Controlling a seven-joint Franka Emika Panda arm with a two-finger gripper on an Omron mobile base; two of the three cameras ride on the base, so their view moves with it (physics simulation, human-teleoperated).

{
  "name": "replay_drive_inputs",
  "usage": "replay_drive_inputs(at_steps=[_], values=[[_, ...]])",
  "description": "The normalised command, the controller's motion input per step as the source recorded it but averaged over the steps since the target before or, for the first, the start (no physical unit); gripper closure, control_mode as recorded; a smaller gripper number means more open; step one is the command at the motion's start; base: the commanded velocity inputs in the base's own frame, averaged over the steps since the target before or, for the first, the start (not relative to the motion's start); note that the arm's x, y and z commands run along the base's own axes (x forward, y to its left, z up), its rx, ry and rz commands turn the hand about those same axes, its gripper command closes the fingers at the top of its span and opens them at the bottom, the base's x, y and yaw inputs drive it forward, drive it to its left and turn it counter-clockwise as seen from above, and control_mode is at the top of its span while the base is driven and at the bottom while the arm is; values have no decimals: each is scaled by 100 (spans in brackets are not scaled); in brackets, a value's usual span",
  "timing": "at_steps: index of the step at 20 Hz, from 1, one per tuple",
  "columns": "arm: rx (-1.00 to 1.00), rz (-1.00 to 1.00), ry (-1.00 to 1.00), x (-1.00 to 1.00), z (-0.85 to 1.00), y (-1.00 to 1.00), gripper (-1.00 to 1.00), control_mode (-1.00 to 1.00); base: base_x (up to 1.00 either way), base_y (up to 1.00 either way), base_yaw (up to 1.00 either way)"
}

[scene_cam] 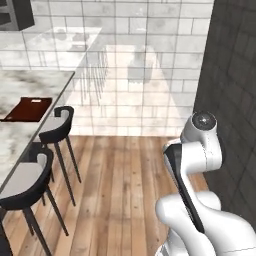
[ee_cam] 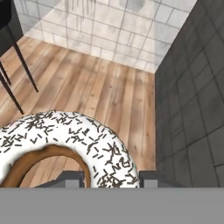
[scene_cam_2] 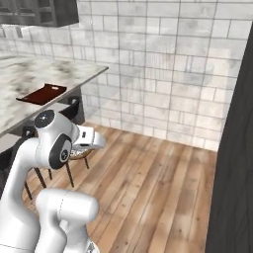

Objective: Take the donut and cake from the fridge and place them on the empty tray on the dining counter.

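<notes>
Gripper [ee_cam: 111,178] clamped on donut [ee_cam: 100,144], 2 fingertips flanking its rim. Tray [scene_cam: 27,109] at 10 o'clock on dining counter [scene_cam: 30,85].

My fingers [ee_cam: 72,178] sit either side of the donut [ee_cam: 96,148], which hangs over the wooden floor [ee_cam: 87,92]. Left of me runs the dining counter [scene_cam: 20,90] with the tray [scene_cam: 27,109] on it and stools [scene_cam: 52,130] tucked along its near edge. A tiled wall [scene_cam: 145,65] stands ahead, a dark wall [ee_cam: 192,96] at my right.
</notes>
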Motion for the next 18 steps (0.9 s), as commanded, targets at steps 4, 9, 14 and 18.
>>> replay_drive_inputs(at_steps=[4, 9, 14, 18], values=[[0, 0, 0, 0, 0, 0, 100, 100, 51, -54, 20], [0, 0, 0, 0, 0, 0, 100, 100, 51, -51, 23], [0, 0, 0, 0, 0, 0, 100, 100, 51, -51, 27], [0, 0, 0, 0, 0, 0, 100, 100, 50, -54, 30]])
